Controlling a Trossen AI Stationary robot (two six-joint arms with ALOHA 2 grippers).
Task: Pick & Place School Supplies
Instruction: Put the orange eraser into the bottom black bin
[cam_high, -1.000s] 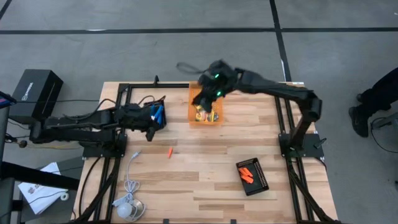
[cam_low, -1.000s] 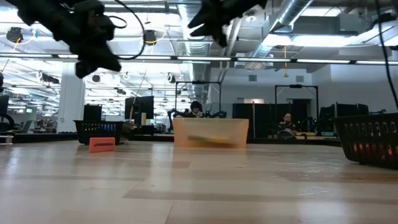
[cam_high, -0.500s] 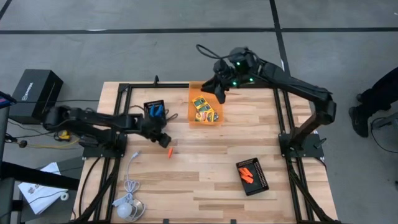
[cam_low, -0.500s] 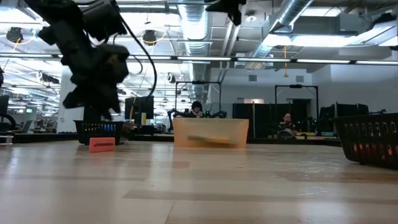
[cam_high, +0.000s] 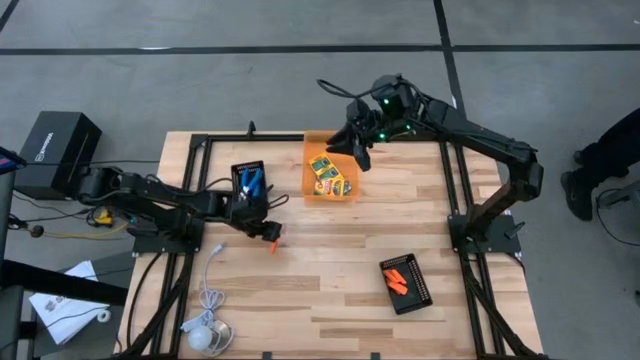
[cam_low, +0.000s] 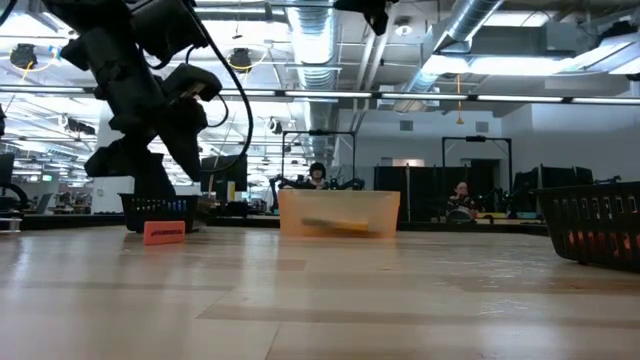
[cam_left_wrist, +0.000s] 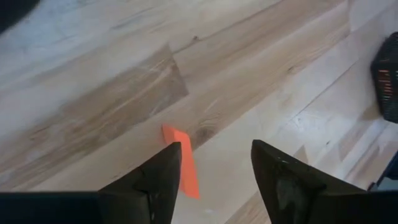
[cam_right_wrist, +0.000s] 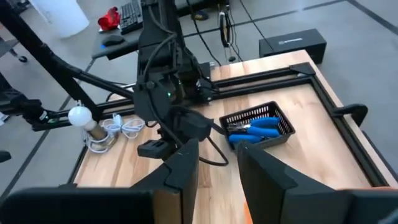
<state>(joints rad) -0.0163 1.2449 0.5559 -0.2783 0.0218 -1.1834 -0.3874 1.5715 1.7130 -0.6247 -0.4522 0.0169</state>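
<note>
High view: my left gripper (cam_high: 268, 236) is right over 1 orange piece (cam_high: 272, 245) lying on the table (cam_high: 330, 290); my right gripper (cam_high: 356, 152) hangs at the back edge of the orange bin (cam_high: 309, 178) with the crayon boxes (cam_high: 331, 177).

Low view: orange piece (cam_low: 164, 232) sits on the wood, left arm above.

Left wrist view: fingers (cam_left_wrist: 163, 174) spread, released, piece (cam_left_wrist: 184, 167) beside one tip, not grasped.

Right wrist view: right fingers (cam_right_wrist: 184, 163) parted, nothing between them.

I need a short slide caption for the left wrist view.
Open left gripper poised over a loose orange piece on the table.
</note>
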